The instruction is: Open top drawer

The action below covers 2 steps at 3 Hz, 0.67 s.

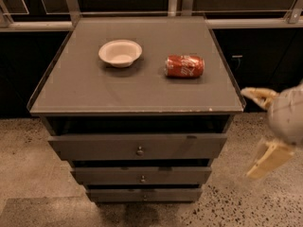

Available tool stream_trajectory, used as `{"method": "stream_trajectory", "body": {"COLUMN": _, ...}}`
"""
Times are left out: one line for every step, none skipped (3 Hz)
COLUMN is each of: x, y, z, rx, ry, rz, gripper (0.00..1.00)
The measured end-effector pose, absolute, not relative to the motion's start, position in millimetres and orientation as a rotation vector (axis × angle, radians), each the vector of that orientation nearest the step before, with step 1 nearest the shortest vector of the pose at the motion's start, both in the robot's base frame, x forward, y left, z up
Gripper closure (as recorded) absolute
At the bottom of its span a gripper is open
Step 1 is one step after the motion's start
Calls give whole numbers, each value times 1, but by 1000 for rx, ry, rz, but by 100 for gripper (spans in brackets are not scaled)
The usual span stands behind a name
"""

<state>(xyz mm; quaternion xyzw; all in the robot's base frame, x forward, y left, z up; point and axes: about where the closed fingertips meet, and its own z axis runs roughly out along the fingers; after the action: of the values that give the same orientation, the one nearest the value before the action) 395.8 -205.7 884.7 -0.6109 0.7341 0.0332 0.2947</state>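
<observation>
The top drawer is the widest of three dark grey fronts under the cabinet top, with a small round metal knob at its centre. A dark gap shows above it. My gripper is at the right edge of the view, to the right of the cabinet at about the top drawer's height and apart from it. Its two cream fingers are spread open and hold nothing.
On the grey cabinet top stand a white bowl and a red soda can lying on its side. Two narrower drawers sit below the top one. Speckled floor surrounds the cabinet; dark cabinets and rails stand behind.
</observation>
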Motion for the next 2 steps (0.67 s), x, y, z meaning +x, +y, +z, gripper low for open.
{"method": "stream_trajectory", "body": {"x": 388, "y": -173, "z": 802, "rx": -1577, "ry": 1884, "rz": 328, "gripper": 0}}
{"method": "stream_trajectory", "body": {"x": 392, "y": -133, "z": 727, "rx": -1529, "ry": 1838, "rz": 565, "gripper": 0}}
